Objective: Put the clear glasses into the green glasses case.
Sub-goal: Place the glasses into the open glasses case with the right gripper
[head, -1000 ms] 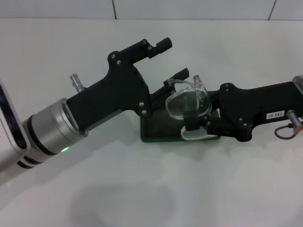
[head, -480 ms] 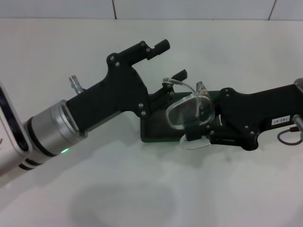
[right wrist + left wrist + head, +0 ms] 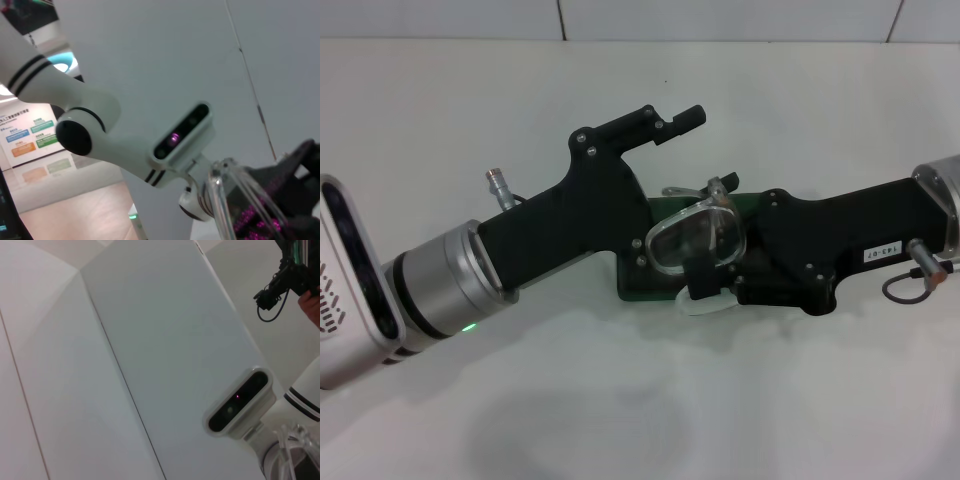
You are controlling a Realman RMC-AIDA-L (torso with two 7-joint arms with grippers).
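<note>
Jaws of the right gripper [image 3: 705,283] are clamped on the clear glasses [image 3: 697,240], which are held tilted well above the open green glasses case [image 3: 632,284] on the white desk [image 3: 620,400]. The left gripper [image 3: 665,205], beside the case, has its jaws apart.

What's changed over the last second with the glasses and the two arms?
The right pincer, shut on the clear glasses, has carried them left over the green glasses case; the lenses now lie flatter. The left pincer has shifted slightly right, one finger raised above the case. The case has stayed put on the table, and the grip on the glasses is unchanged.
</note>
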